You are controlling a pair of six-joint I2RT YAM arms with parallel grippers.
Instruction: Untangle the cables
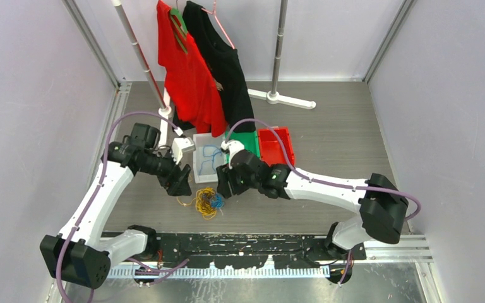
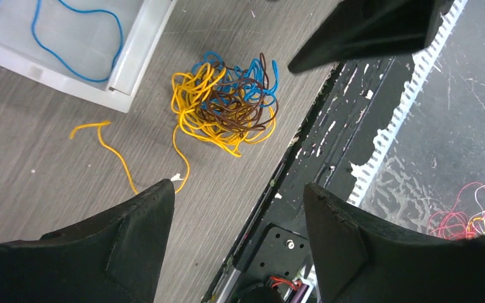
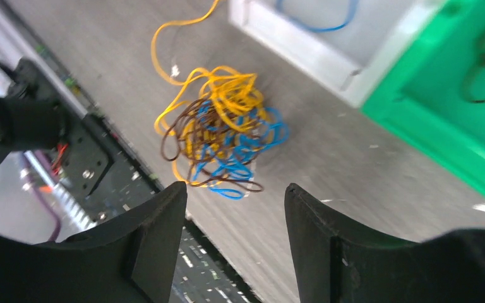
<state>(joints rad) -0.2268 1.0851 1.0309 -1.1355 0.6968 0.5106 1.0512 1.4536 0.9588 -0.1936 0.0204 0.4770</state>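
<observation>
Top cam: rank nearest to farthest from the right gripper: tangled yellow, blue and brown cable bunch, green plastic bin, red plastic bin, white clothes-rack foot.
1. Tangled cable bunch: on the table just beside the right gripper, toward the arm bases, slightly left.
2. Green plastic bin: behind the gripper, partly hidden by the arm.
3. Red plastic bin: right of the green one.
4. White clothes-rack foot: far back.

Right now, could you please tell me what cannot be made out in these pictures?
Top view: tangle too small to trace single cables.
Right wrist: green bin and its dark cable cut off by the edge.
Left wrist: white bin, blue cable cut off at top.
</observation>
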